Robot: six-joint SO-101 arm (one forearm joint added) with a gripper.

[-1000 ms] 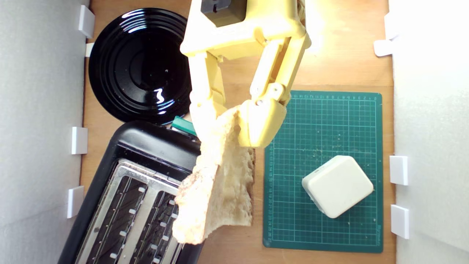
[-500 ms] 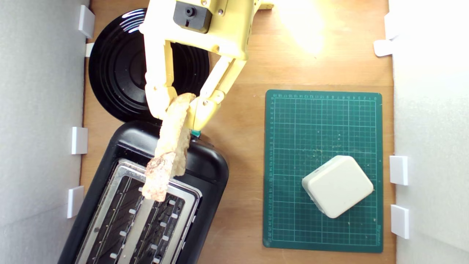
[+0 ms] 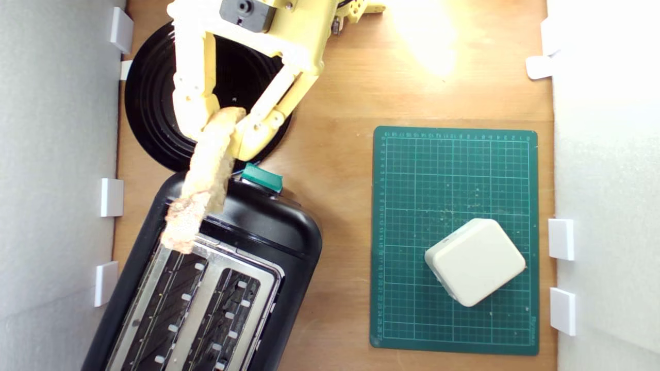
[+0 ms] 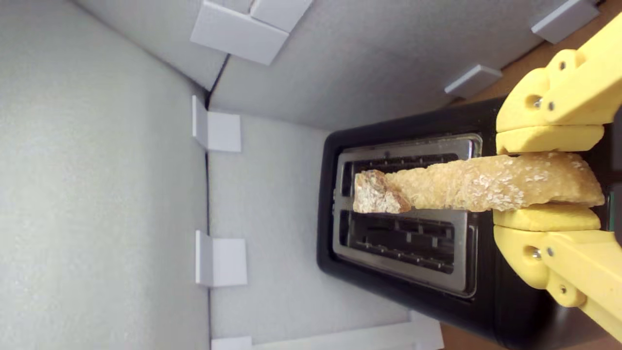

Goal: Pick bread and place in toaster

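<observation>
Carry step, with alignment over a slot under way; release not yet due

At the exterior view's left: black two-slot toaster (image 3: 268, 232) lying at an angle on the wooden desk (image 3: 335, 103), metal top plate and both long slots open to view, teal-green lever (image 3: 262, 176) at its upper end, beside the round glossy black plate (image 3: 154, 103)

Above that upper end: yellow gripper (image 3: 219, 131) with fingers (image 3: 192, 111) pinched on the rounded end of the bread slice (image 3: 198, 190), held edge-on, crusty free end hanging above the top plate's corner near the slot at the exterior view's left

In the wrist view: slice (image 4: 466, 187) running lengthwise above the metal strip between the two slots rather than squarely over either one, fingers (image 4: 544, 138) pressed against both faces, clear of the toaster (image 4: 418, 296) by the look of it

Next move, as judged: small sideways shift to set the slice over one slot, long edge matched to the slot's line, then straight descent until the lower edge enters, then opening of the fingers; risk of the crust catching on the metal rim if left skewed

At the exterior view's right: green cutting mat (image 3: 454, 170) with a smooth cream-white block (image 3: 474, 262), well apart from the work, not involved
</observation>
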